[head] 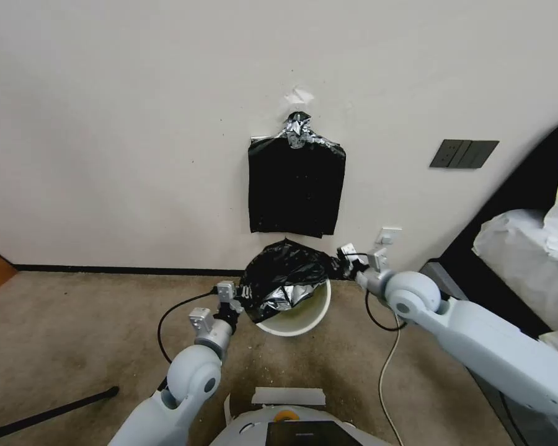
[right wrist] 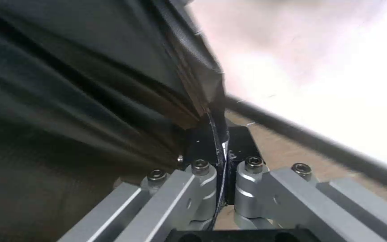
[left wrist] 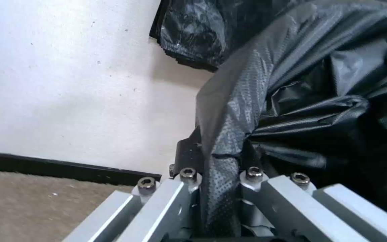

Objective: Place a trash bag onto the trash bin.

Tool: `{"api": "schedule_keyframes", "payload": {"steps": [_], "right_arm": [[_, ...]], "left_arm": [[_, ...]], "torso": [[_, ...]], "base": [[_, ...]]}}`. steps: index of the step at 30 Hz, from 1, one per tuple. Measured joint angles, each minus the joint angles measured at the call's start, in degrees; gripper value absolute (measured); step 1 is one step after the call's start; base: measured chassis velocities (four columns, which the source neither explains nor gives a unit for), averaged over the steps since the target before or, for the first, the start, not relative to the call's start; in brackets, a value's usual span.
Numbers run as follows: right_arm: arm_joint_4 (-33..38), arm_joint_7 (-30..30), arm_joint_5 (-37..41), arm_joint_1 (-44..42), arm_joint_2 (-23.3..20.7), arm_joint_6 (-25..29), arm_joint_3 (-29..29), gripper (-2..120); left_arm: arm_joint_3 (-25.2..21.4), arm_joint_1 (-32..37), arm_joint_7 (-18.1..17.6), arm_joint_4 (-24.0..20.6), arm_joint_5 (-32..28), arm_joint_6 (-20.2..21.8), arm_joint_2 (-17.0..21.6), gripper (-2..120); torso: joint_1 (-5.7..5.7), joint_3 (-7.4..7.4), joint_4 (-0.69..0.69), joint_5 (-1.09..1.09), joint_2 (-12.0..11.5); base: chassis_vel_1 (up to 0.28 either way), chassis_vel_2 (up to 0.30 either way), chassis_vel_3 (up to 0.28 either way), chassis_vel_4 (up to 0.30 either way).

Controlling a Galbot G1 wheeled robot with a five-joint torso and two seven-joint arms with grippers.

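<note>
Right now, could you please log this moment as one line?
left gripper: shut on trash bag | right gripper: shut on trash bag | bag spread above trash bin

**A plain room, bedroom-like**

Beige carpet (head: 74, 322) met an off-white wall (head: 105, 124) along a dark skirting board (head: 118, 270). A dark switch plate (head: 464, 153) sat right of centre, and white bedding (head: 527, 248) filled the right edge of the frame.
</note>
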Motion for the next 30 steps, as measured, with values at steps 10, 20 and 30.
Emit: {"api": "schedule_keyframes", "payload": {"steps": [10,20,30], "right_arm": [[3.5,3.6,-1.5,-7.8,7.3,2.7,3.7,18],[9.2,5.7,-8.4,-21.4,9.4,4.6,13.0,55],[18.3,0.0,-20.6,-33.5,11.8,8.7,21.5,88]], "left_arm": [[-3.7,3.9,-2.7,-1.3,-3.8,1.9,0.1,1],[-5.6,3.5,-6.5,-0.7,-7.0,4.6,0.9,1],[-5.3,1.7,-8.5,-0.3,-9.2,6.3,1.5,1]], "torso": [[0.0,0.0,0.0,-0.01,0.0],[0.0,0.0,-0.02,-0.01,0.0],[0.0,0.0,-0.01,-0.01,0.0]], "base": [[0.0,0.0,0.0,0.0],[0.0,0.0,0.0,0.0],[0.0,0.0,0.0,0.0]]}}
